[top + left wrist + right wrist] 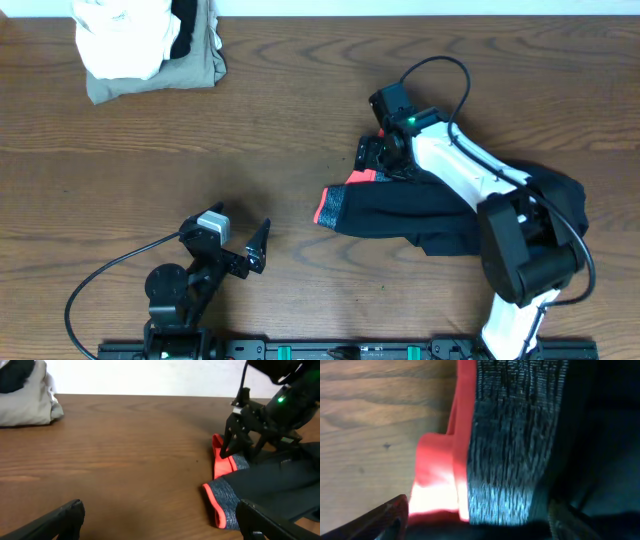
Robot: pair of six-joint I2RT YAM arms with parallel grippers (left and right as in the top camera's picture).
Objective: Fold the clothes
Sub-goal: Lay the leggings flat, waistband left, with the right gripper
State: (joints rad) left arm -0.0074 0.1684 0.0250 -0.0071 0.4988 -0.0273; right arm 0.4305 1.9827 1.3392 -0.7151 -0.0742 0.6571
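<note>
Red-orange waistband edge (pixel 437 485) and its grey ribbed band fill the right wrist view. They lie between the two fingers of the right gripper (pixel 239 449), which stand apart on either side and are not clamped on it. Black trousers (pixel 420 215) lie bunched on the right half of the wooden table (pixel 200 150), waistband end pointing left toward the centre, legs running back under the right arm (pixel 465 165). Judgement: light, limp knit; it will sag and drag rather than hold a shape; not fragile. The elastic band looks the thickest and firmest part, so the best hold is at its corners. Left gripper (pixel 160 510) is raised at the front left, fingers wide apart, holding nothing, well apart from the trousers. Far left: white folded cloth (pixel 120 35) on a khaki-olive folded garment (pixel 190 75), well apart from the work. Obstruction: only the right arm itself, over the garment's middle.
</note>
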